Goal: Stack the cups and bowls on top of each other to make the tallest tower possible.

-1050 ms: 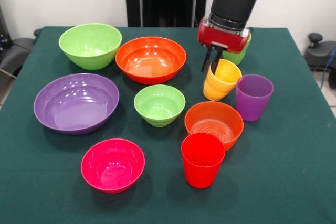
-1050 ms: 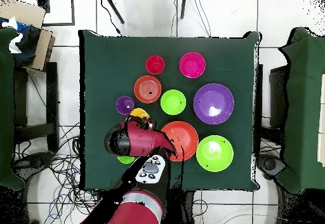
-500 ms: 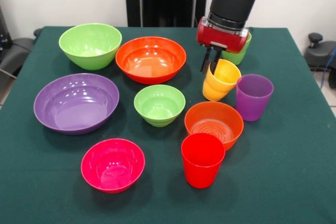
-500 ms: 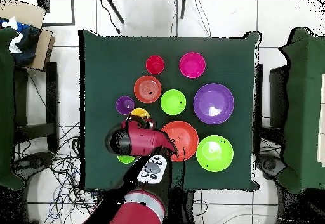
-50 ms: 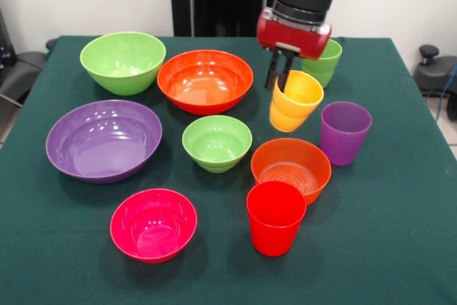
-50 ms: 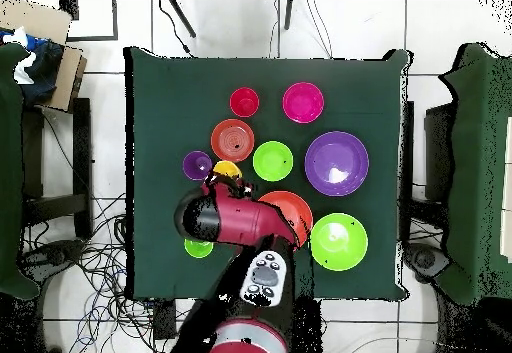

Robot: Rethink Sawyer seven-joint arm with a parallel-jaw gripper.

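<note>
Yellow cup (image 5: 294, 101) pinched by rim wall in gripper (image 5: 279, 76), one finger inside, one outside; hanging tilted, lifted off green table (image 5: 400, 233). Likely light, stiff, glossy plastic, so slippery; thin rim probably best hold, though prone to swing. Light green cup (image 5: 323, 62) just behind gripper. Purple cup (image 5: 345, 132) and small orange bowl (image 5: 290, 169) below, toward camera. Large orange bowl (image 5: 205, 80) beside.

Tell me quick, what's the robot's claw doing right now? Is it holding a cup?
Gripper: shut on the yellow cup, pinching its rim; the cup hangs tilted, lifted off the table.
</note>
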